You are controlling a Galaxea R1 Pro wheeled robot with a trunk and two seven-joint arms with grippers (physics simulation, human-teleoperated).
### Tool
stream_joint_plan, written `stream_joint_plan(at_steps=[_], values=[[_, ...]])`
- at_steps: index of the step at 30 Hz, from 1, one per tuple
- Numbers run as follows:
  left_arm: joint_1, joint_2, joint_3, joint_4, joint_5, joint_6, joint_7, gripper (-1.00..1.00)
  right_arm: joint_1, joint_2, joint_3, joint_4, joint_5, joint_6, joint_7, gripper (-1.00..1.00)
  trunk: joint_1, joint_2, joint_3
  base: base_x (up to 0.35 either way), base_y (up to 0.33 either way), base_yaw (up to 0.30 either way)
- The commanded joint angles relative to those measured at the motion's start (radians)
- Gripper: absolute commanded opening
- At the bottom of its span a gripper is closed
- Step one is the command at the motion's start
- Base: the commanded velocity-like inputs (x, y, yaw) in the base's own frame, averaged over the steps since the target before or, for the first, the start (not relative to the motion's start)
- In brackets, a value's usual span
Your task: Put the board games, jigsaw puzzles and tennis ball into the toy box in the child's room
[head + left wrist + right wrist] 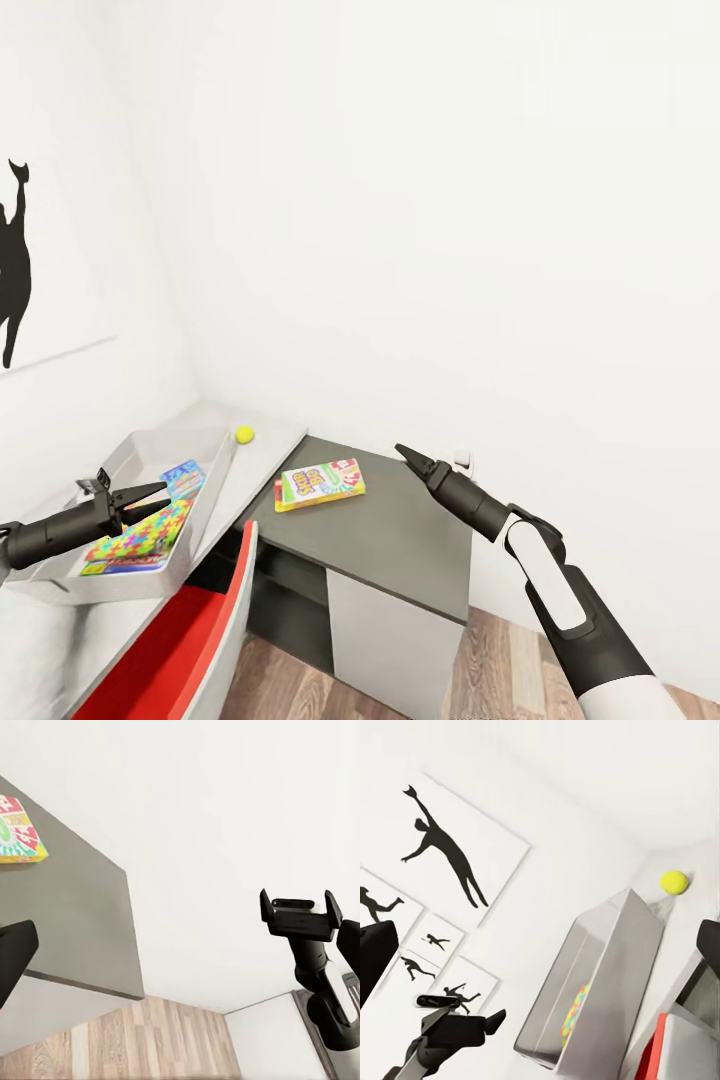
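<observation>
The light-grey toy box [215, 470] stands on the white table [272, 447] and holds two bright jigsaw puzzles [145, 532] and a blue board game [184, 478]. A yellow tennis ball [243, 434] lies on the table just past the box's far corner. Another board game [320, 484], yellow and red edged, lies flat on the dark grey cabinet top. My left gripper [160, 497] hovers open and empty over the box. Above the cabinet's right part, my right gripper [405, 455] is open and empty, its fingers [266, 904] spread. The bed is out of view.
The low cabinet [400, 540] with the dark top meets the table at an angle in the room's corner. A red and white piece of furniture [170, 640] sits below the table edge. Wooden floor [300, 680] lies in front. Silhouette pictures [457, 862] hang on the wall.
</observation>
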State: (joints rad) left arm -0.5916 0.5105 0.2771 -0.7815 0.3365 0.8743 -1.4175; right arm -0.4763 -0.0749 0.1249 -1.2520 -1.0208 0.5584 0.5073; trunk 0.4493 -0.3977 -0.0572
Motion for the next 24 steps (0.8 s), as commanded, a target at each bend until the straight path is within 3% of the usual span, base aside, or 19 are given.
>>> stream_joint_plan(at_steps=[1, 11, 13, 18, 24], values=[[0.0, 0.0, 0.0, 0.0, 0.001, 0.01, -0.002, 1.0, -0.001, 0.0, 0.001, 0.0, -0.007, 0.002, -0.001, 1.0, 0.001, -0.002, -0.002, 0.0, 0.0, -0.232], [0.0, -0.001, -0.001, 0.0, 0.002, 0.009, -0.003, 1.0, -0.001, -0.002, 0.004, 0.001, -0.007, -0.042, -0.001, 1.0, 0.001, -0.002, -0.002, 0.0, 0.0, -0.147], [-0.012, -0.009, 0.01, -0.012, 0.014, 0.021, -0.003, 1.0, 0.01, -0.002, -0.008, 0.013, -0.004, -0.047, -0.012, 1.0, 0.001, -0.002, -0.002, 0.0, 0.0, 0.0], [-0.018, 0.012, 0.039, -0.039, 0.043, 0.049, -0.031, 1.0, 0.032, -0.002, -0.032, 0.041, -0.002, -0.055, -0.01, 1.0, 0.001, -0.002, -0.002, 0.0, 0.0, 0.0], [-0.049, 0.014, 0.05, -0.053, 0.075, 0.076, -0.065, 1.0, 0.06, -0.022, -0.058, 0.075, -0.004, -0.057, -0.036, 1.0, 0.001, -0.002, -0.002, 0.0, 0.0, 0.0]])
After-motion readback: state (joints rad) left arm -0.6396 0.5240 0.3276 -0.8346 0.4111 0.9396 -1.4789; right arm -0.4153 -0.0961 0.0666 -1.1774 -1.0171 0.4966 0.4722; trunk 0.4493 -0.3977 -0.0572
